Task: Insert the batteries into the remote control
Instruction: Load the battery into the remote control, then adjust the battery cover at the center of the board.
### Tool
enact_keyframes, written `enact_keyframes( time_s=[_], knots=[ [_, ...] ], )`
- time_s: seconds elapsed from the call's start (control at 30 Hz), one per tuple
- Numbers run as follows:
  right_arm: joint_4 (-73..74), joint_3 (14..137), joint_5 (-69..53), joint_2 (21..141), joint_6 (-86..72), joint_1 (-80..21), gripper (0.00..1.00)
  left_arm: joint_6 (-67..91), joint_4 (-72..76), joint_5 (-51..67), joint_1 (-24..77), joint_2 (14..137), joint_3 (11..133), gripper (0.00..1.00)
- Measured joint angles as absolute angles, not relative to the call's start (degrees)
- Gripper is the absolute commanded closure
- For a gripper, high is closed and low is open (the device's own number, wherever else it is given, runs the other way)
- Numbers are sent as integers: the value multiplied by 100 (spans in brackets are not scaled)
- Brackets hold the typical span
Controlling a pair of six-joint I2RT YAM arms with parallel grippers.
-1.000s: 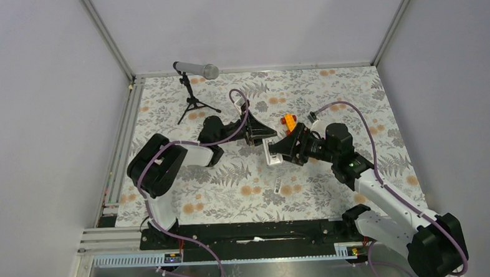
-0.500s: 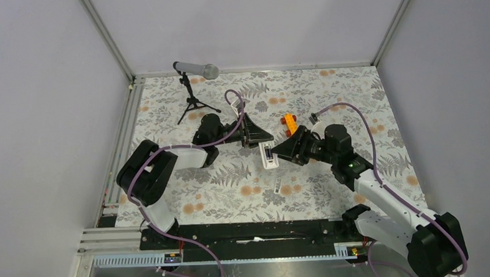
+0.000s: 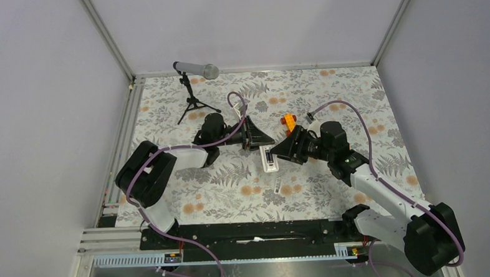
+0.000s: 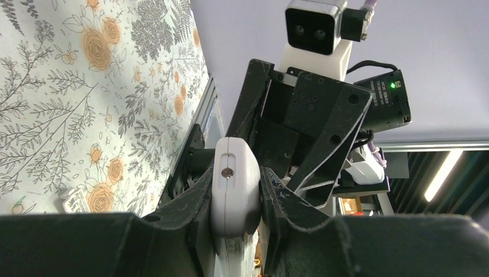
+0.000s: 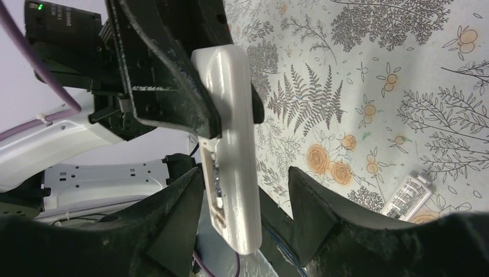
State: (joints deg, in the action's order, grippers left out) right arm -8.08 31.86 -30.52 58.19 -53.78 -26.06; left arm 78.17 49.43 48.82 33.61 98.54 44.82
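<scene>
floral table (image 3: 328, 91) carries toy car (image 3: 288, 120), cover piece (image 3: 277, 186), microphone stand (image 3: 194, 103).

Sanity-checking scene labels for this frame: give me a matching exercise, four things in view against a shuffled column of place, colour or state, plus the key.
Things:
1. remote
2. toy car
3. microphone
4. battery cover

States:
A. mounted on a stand at the far left
B. white, lying flat, untouched
C. clamped in the left gripper
D. orange

Pairs: 1-C, 2-D, 3-A, 4-B
</scene>
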Motion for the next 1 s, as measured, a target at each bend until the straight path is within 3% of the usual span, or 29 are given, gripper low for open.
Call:
enact_keyframes(
  time_s=[0.33,0.47,0.53,0.63,0.7,0.8,1.0],
  knots=[
    [-840,3269,-3124,6014,-5288,-2609,63,7612,4584,4790,3428,9692,4569,100],
    [-858,3295,-3170,6018,-5266,-2609,65,7603,4578,4768,3439,9692,4571,100],
    [-858,3295,-3181,6029,-5249,-2609,57,7603,4556,4768,3439,9692,4571,100],
    [-832,3297,-3197,6062,-5234,-2609,25,7596,4504,4775,3439,9692,4576,100],
    [-784,3297,-3203,6075,-5275,-2606,13,7590,4491,4772,3439,9690,4602,100],
    [-742,3345,-3216,6058,-5332,-2606,9,7498,4425,4757,3420,9640,4602,100],
    [-502,3468,-3033,5631,-5384,-2593,11,6851,3590,4556,3299,9157,4600,100]
  ],
)
